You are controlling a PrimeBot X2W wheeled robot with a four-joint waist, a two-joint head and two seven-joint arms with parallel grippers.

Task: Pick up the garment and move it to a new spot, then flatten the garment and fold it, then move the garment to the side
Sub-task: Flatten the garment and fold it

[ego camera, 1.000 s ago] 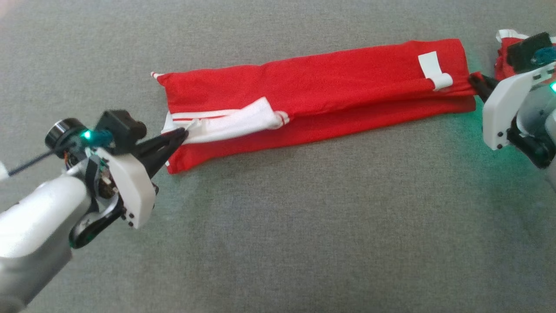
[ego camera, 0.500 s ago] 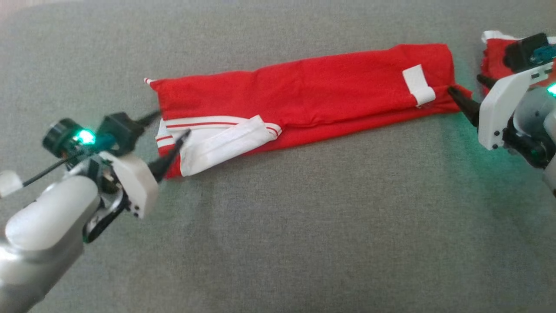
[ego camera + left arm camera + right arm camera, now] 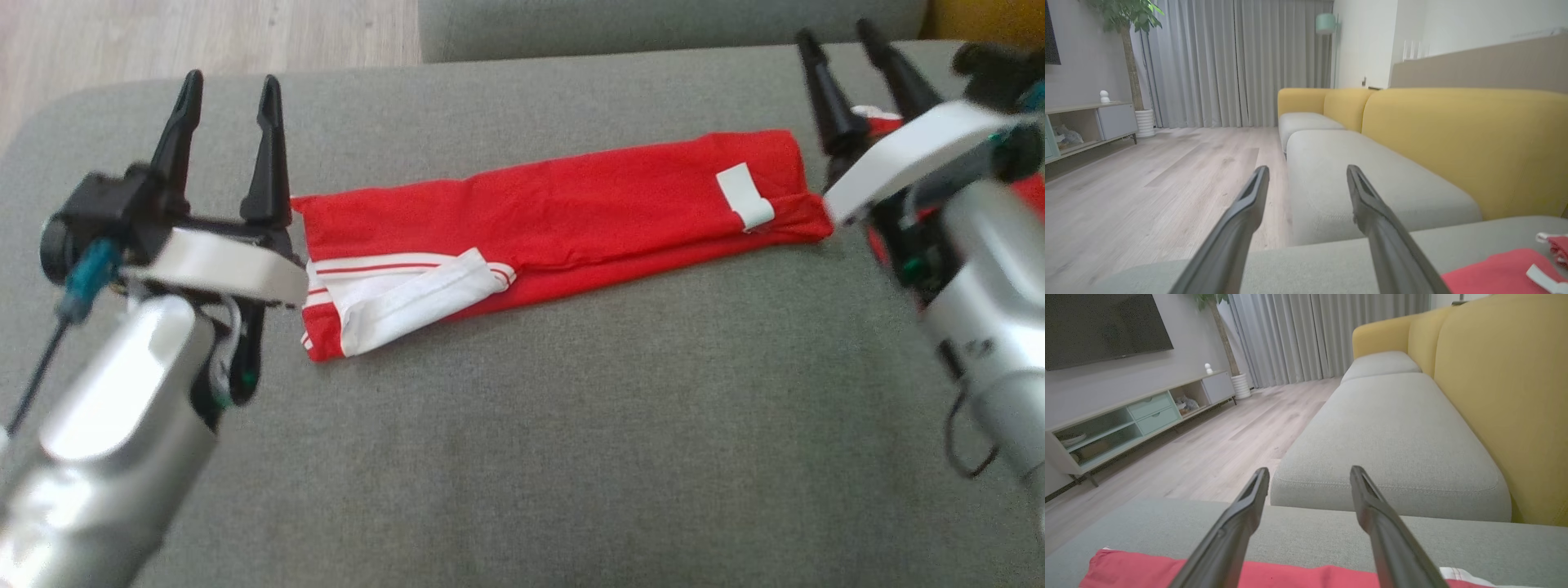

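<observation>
The garment is red with white stripes and lies folded into a long narrow strip across the grey sofa cushion. Its white-striped end points left and a white tag sits near the right end. My left gripper stands open just left of the garment's left end, raised, with nothing between its fingers. My right gripper is open beyond the right end, also raised and empty. Bare grey cushion shows beneath the left gripper, and another red and white cloth beneath the right gripper.
A second bit of red and white cloth lies behind my right gripper. A yellow backrest runs along the sofa's far side. Another grey cushion adjoins this one. Wooden floor lies past the cushion's edge.
Both grippers have opened, let go of the garment's ends and lifted with fingers pointing away. The garment has settled flat. The head camera has shifted too.
</observation>
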